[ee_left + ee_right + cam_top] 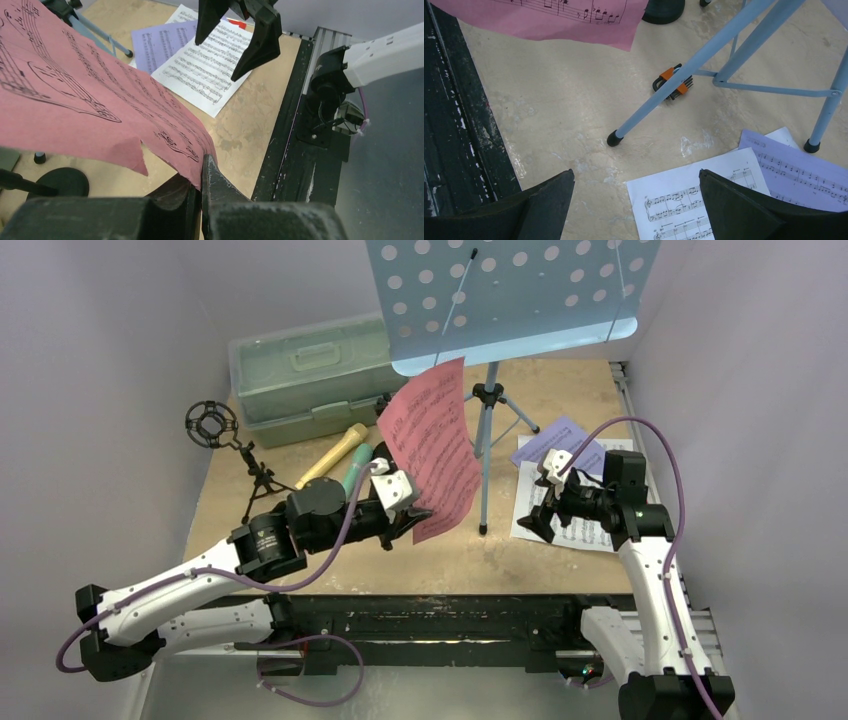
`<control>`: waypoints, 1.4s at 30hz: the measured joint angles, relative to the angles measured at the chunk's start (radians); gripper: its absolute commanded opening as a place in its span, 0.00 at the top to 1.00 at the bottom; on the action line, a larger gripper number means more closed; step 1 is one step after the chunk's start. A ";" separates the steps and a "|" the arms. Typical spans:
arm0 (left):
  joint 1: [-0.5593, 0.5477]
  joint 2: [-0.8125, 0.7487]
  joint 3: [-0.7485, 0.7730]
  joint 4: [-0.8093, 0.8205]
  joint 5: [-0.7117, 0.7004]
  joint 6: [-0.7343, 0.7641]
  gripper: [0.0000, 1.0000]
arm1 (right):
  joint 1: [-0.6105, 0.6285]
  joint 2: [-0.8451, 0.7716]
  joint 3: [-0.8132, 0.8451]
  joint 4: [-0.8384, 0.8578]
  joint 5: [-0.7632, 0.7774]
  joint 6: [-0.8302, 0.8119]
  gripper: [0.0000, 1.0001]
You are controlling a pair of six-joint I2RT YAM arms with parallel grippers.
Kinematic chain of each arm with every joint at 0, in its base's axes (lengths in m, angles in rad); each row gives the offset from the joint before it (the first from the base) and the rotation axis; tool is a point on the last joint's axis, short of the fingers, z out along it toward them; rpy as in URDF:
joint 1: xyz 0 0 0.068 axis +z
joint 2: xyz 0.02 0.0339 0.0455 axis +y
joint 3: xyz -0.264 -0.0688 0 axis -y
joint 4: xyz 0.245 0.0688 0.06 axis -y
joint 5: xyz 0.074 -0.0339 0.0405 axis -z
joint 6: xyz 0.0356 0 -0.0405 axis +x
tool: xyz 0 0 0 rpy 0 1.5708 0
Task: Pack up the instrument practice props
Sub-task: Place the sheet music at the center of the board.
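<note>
Left wrist view: left gripper (201, 169) pinches red music sheet (75, 95).

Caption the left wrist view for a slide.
Left gripper holds the red music sheet; white sheet and purple sheet lie beyond.

The tan worktop (450, 565) carried a white music sheet (684, 200) directly under the right claw (636, 210), overlapping a purple sheet (804, 170) beside it. Ahead of that claw stood light-blue tripod legs (644, 112), hex keys (666, 75) behind one. Beneath the left claw (200, 185) sat a black round base (65, 182). Beyond it lay a tan microphone (332, 455), a teal microphone (356, 472), a ring-top holder (258, 478) and a pale green case (300, 380).
</note>
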 measured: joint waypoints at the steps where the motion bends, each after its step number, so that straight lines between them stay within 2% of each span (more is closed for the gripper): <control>1: 0.000 -0.002 -0.009 -0.007 0.003 0.005 1.00 | 0.000 0.000 0.000 0.000 0.000 0.000 0.01; 15: 0.000 -0.001 -0.097 -0.042 0.011 0.050 1.00 | 0.000 0.000 0.000 0.000 0.000 0.000 0.01; 33: 0.000 0.032 -0.132 -0.072 0.042 0.074 1.00 | 0.000 0.002 0.000 0.000 0.000 0.000 0.01; 42: 0.000 0.032 -0.132 -0.156 0.086 0.075 1.00 | 0.000 0.011 0.000 -0.001 -0.001 -0.008 0.01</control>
